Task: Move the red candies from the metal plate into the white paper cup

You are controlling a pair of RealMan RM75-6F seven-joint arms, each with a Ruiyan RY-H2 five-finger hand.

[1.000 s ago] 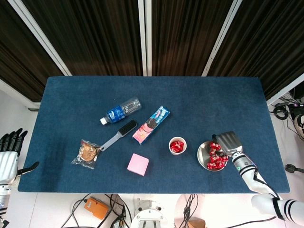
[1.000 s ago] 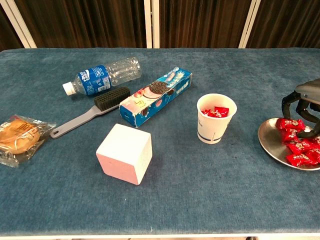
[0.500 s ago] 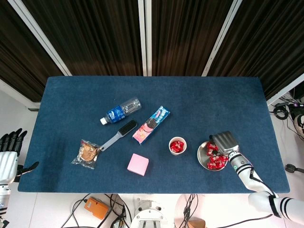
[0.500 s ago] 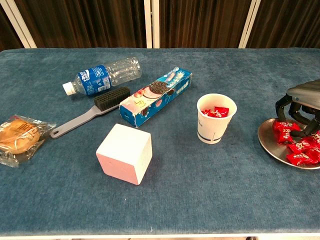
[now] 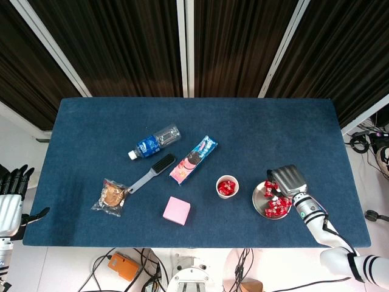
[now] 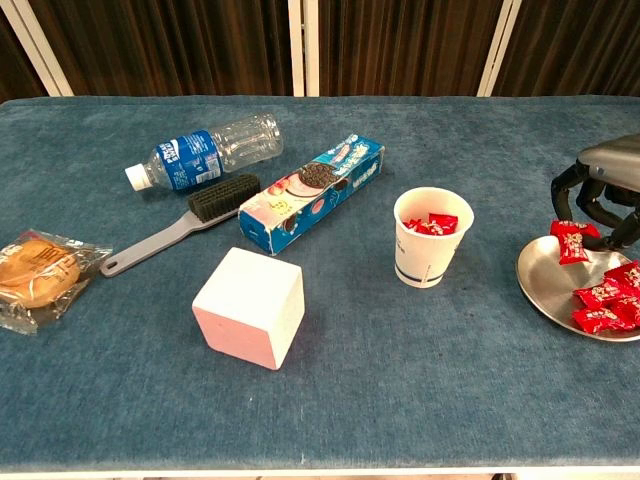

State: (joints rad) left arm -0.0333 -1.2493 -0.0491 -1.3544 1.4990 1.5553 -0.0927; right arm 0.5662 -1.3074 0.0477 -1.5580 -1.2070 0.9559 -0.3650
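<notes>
Chest view: right hand (image 6: 600, 195) fingers pinch two red candies (image 6: 572, 240) above the metal plate (image 6: 545, 285) — apparently lifted; white paper cup (image 6: 430, 240) partly filled, several candies remain.

Lower right: grey-backed right hand (image 5: 287, 181) with black fingers (image 6: 563, 193), white arm. Lower left: left hand (image 5: 11, 201), white with black fingers.

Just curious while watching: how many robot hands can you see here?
2. The right hand holds two red candies above the plate; the left hand waits off the table's left edge.
</notes>
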